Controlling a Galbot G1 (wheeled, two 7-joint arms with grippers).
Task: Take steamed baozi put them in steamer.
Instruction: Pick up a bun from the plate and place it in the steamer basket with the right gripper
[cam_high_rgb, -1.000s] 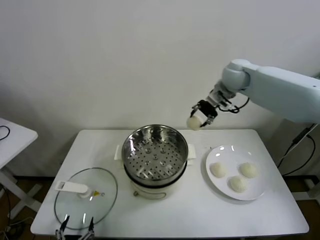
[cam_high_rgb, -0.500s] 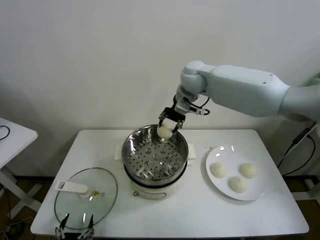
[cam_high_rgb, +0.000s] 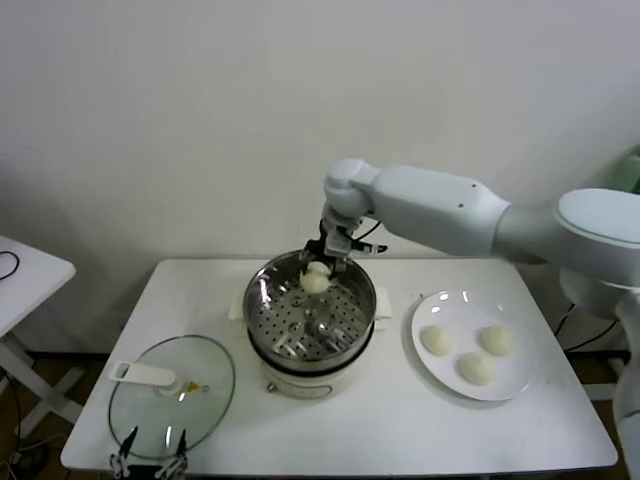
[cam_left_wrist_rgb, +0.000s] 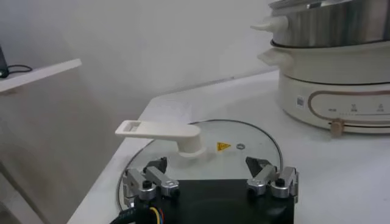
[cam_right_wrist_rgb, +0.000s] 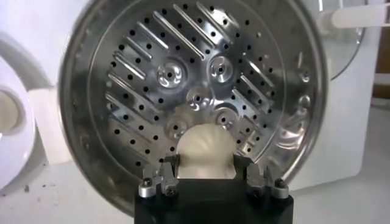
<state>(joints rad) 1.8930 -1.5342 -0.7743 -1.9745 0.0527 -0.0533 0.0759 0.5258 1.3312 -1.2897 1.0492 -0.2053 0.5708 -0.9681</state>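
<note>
My right gripper (cam_high_rgb: 320, 270) is shut on one steamed baozi (cam_high_rgb: 316, 282) and holds it over the far side of the steamer (cam_high_rgb: 262, 290), a shiny steel basket with a perforated bottom on a cream-white pot. In the right wrist view the baozi (cam_right_wrist_rgb: 206, 149) sits between the fingers, above the perforated bottom of the steamer (cam_right_wrist_rgb: 140, 91). Three more baozi (cam_high_rgb: 437, 340) lie on the white plate (cam_high_rgb: 510, 385) to the right of the pot. My left gripper (cam_left_wrist_rgb: 208, 175) is open and empty, low over the near edge of the glass lid.
The round glass lid (cam_high_rgb: 205, 395) with a white handle (cam_high_rgb: 147, 376) lies on the table left of the pot. The white table's front edge (cam_high_rgb: 340, 465) is near. A second white table (cam_high_rgb: 25, 275) stands at the far left.
My right arm has swung left from beside the plate, carrying the baozi over the steamer's rim and lowering it into the basket. The left arm has not moved.
</note>
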